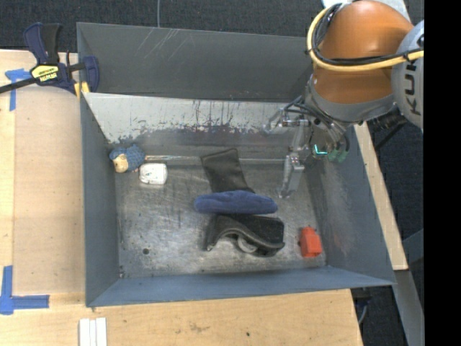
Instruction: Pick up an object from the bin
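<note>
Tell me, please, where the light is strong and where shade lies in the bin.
Camera view: a bright band lies across the lower back wall; the floor has a dull sheen; the left wall and front wall sit in shade; the orange cover bears a soft highlight on top.

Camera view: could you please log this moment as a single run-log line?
gripper: right side of bin, beside blue oblong pad, nothing seen held | nearest: orange block, black shoe-like item | pick: not yet done
</note>
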{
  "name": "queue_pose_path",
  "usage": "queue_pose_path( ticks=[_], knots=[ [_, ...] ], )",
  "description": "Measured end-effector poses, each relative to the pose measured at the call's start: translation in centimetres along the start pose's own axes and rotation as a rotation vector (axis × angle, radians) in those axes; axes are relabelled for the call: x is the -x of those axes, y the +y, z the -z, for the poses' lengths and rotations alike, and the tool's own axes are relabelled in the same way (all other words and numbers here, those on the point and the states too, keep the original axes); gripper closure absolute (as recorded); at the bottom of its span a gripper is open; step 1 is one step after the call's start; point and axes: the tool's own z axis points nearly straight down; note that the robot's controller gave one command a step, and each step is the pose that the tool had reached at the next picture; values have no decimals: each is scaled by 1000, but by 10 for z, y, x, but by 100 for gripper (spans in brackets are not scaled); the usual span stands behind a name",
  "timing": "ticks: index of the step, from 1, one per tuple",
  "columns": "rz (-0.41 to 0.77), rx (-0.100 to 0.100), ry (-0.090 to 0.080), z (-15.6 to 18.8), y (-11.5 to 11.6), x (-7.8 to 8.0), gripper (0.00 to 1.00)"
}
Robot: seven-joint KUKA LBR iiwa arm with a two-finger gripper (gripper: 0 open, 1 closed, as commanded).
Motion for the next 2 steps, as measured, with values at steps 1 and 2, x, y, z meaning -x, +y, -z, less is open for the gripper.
queue_pose_path(
  ticks=[1, 2],
  knots=[
    [205, 0, -2, -131, 26, -14, 0],
    [133, -3, -24, -132, 34, -4, 0]
  ],
)
